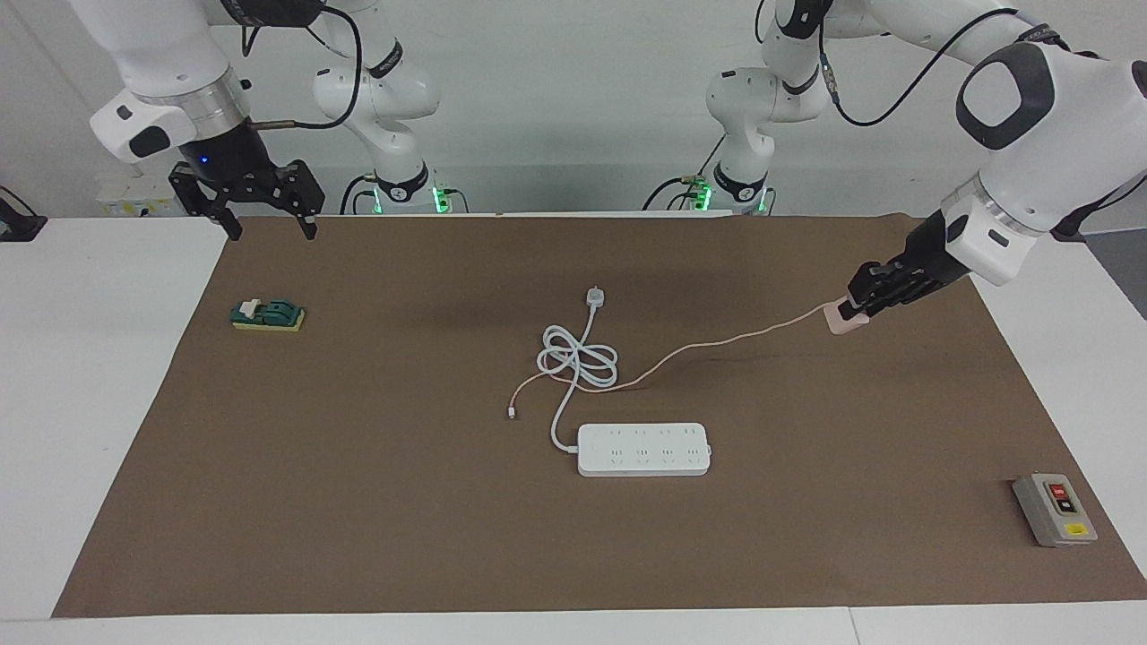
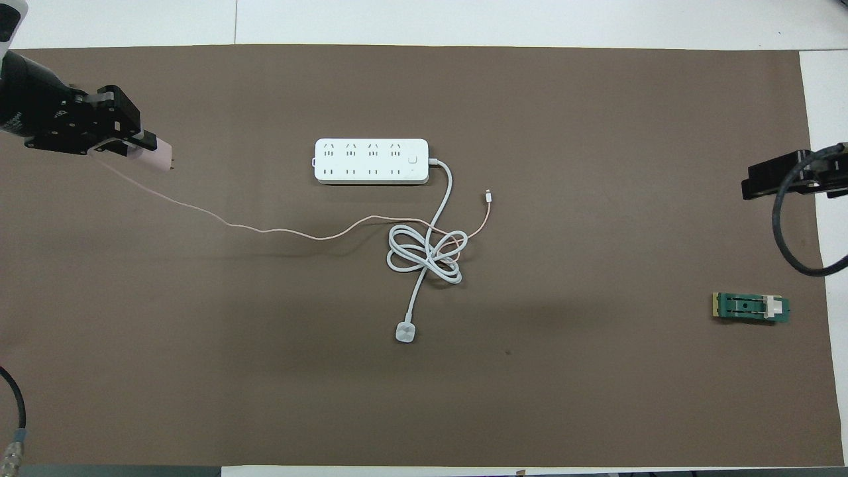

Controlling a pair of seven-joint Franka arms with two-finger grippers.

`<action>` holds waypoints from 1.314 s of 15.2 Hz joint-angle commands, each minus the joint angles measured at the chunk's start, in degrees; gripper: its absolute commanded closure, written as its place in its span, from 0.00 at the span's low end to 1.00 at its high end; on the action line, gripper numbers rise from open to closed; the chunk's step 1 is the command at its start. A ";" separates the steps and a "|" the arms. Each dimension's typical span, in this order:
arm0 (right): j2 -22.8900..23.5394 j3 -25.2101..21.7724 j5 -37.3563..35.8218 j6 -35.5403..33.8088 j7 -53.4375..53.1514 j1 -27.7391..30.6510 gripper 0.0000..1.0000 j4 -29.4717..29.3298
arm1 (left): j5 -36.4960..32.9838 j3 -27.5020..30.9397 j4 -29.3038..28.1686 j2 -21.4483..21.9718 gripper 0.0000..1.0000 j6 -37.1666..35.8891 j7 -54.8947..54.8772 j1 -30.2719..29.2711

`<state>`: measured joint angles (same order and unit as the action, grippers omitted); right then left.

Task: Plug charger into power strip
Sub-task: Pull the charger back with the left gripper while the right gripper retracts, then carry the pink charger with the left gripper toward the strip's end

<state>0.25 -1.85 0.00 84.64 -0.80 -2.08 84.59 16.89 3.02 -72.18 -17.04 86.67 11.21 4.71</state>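
My left gripper (image 1: pixel 858 305) is shut on the pale-pink charger (image 1: pixel 842 318), holding it in the air over the mat at the left arm's end of the table. In the overhead view the charger (image 2: pixel 159 158) sticks out of the left gripper (image 2: pixel 142 142) with its prongs pointing toward the mat's middle. Its thin pink cable (image 1: pixel 717 345) trails down to the mat and crosses the coiled white cord (image 1: pixel 578 358). The white power strip (image 1: pixel 643 449) (image 2: pixel 371 161) lies flat mid-mat, sockets up. My right gripper (image 1: pixel 271 228) hangs open and empty, high over the mat's side edge at the right arm's end.
A small white plug (image 1: pixel 594 296) ends the strip's cord, nearer to the robots than the coil. A green block (image 1: pixel 267 315) lies toward the right arm's end. A grey box with red and black buttons (image 1: pixel 1055 509) sits at the mat's edge toward the left arm's end.
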 commanded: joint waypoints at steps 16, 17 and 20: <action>-1.39 3.26 -1.15 -2.37 1.15 3.84 0.00 2.86 | -9.51 -0.12 2.66 -0.01 1.00 -5.82 15.76 1.71; -1.39 3.26 -1.15 -2.37 1.24 3.84 0.00 2.86 | -9.68 -0.12 2.66 -0.28 1.00 -5.12 17.95 1.88; -1.39 3.26 -1.15 -2.55 1.41 3.93 0.00 2.86 | -14.68 -0.56 2.48 -0.80 1.00 -2.04 24.45 3.36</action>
<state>-0.17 0.54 -0.01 82.41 -0.58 0.61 86.39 5.95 2.17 -70.76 -17.05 83.46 31.12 5.91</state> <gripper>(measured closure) 0.000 0.714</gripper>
